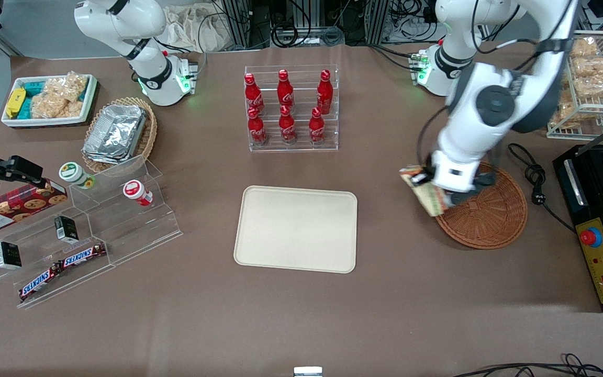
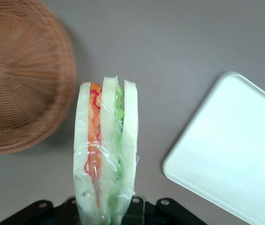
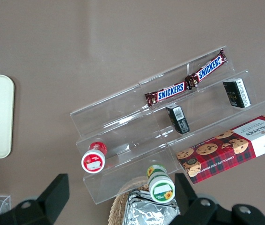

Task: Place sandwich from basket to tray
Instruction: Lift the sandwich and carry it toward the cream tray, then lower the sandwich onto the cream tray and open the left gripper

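From my feed I see six red Coca-Cola bottles [image 1: 286, 107] in a clear rack, two Snickers bars [image 1: 63, 267] on the acrylic steps [image 1: 97, 225], a Walkers cookie box [image 1: 11, 208], foil containers [image 1: 115, 132] in a tan basket, and a white snack bin [image 1: 47, 99].

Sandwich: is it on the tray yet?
No. The gripper holds the sandwich above the table, between the basket and the bare tray.

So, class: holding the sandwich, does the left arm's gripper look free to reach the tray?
Probably yes. The gripper holds the sandwich at the basket's edge, with only bare table between it and the tray.
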Available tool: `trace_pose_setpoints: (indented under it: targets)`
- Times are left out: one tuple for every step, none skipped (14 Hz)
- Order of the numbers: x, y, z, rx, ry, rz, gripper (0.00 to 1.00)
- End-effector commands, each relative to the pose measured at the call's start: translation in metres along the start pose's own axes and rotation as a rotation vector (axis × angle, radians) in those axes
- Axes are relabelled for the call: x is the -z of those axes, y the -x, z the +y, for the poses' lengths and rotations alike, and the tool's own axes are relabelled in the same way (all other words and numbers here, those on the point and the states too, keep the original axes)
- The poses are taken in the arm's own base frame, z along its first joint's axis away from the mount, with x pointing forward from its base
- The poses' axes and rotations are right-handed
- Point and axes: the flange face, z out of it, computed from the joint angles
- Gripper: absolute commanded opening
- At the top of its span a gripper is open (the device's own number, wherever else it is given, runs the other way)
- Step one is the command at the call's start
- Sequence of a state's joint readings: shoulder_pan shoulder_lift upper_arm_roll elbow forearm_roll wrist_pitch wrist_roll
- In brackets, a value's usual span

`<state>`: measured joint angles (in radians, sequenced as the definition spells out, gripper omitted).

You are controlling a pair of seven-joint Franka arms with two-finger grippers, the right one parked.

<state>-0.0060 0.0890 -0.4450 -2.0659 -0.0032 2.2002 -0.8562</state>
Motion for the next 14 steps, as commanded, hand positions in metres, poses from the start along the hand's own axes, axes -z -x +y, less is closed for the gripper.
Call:
trace_pose_setpoints:
  targets:
    - [-0.042, 0.024, 0.06, -0.216, 0.043, 0.019, 0.0]
    - [-0.065, 0.035, 0.082, -0.29, 0.047, 0.031, 0.0]
    - [-0.082, 0.04, 0.099, -0.321, 0.054, 0.03, 0.0]
    - [-0.099, 0.036, 0.108, -0.338, 0.061, 0.022, 0.0]
    - [-0.112, 0.033, 0.114, -0.358, 0.071, 0.029, 0.0]
    - [-0.124, 0.036, 0.12, -0.392, 0.077, 0.044, 0.03]
    - [-0.136, 0.033, 0.124, -0.414, 0.087, 0.059, 0.05]
    - [-0.149, 0.034, 0.131, -0.431, 0.094, 0.058, 0.06]
    - [-0.158, 0.036, 0.139, -0.446, 0.097, 0.051, 0.13]
    - [-0.166, 0.034, 0.14, -0.455, 0.093, 0.052, 0.4]
    - [-0.171, 0.031, 0.142, -0.466, 0.089, 0.06, 0.62]
    - [-0.172, 0.03, 0.143, -0.461, 0.09, 0.062, 0.88]
    - [-0.172, 0.03, 0.143, -0.438, 0.091, 0.062, 0.99]
    - [-0.172, 0.03, 0.143, -0.422, 0.09, 0.062, 0.99]
